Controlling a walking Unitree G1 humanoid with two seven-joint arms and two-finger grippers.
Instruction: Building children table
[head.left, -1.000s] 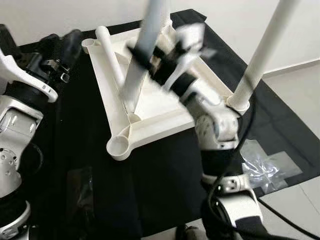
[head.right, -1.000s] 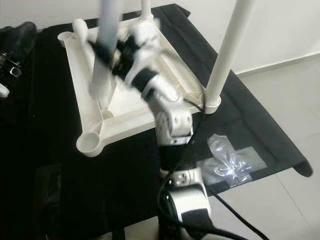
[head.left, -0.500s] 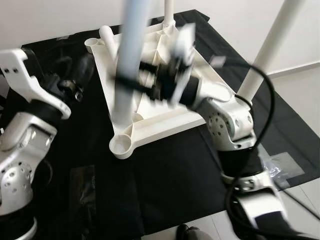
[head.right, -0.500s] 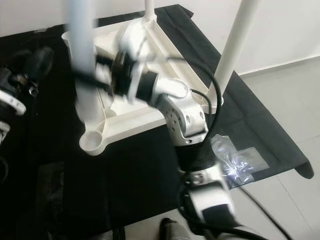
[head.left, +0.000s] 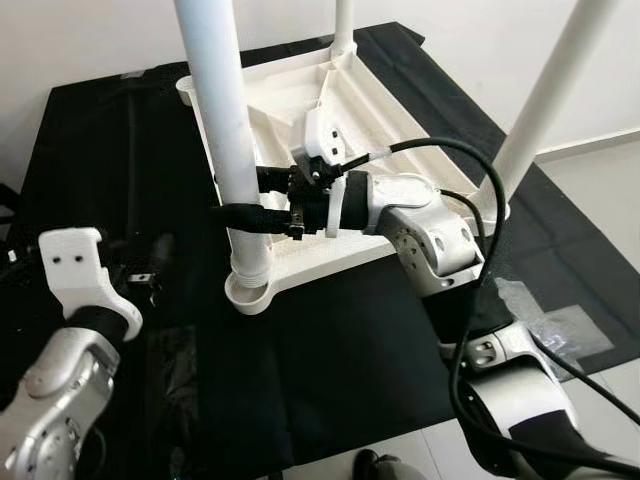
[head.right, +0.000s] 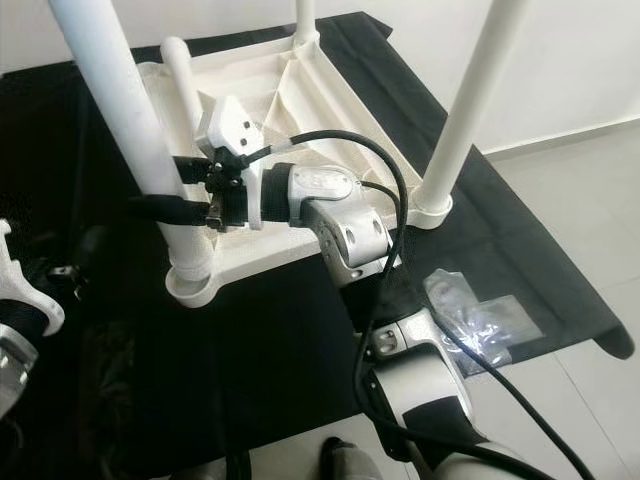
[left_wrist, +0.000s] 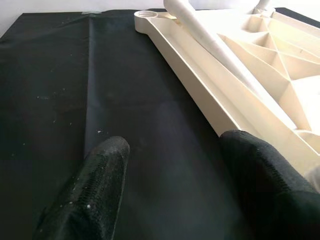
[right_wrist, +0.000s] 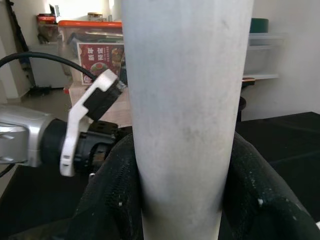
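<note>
right gripper (head.left: 243, 200) clamped on white leg (head.left: 222, 110), held upright with its lower end just over near corner socket (head.left: 247, 293) of upturned tabletop (head.left: 330, 235) on black cloth (head.left: 330, 350). left gripper (left_wrist: 170, 165) empty, fingers spread wide, low over the cloth just beside the tabletop's edge. loose leg (left_wrist: 210, 42) lying along the tabletop.

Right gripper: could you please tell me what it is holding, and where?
The right gripper clamps the white plastic table leg on its lower shaft, just above the corner socket.
</note>
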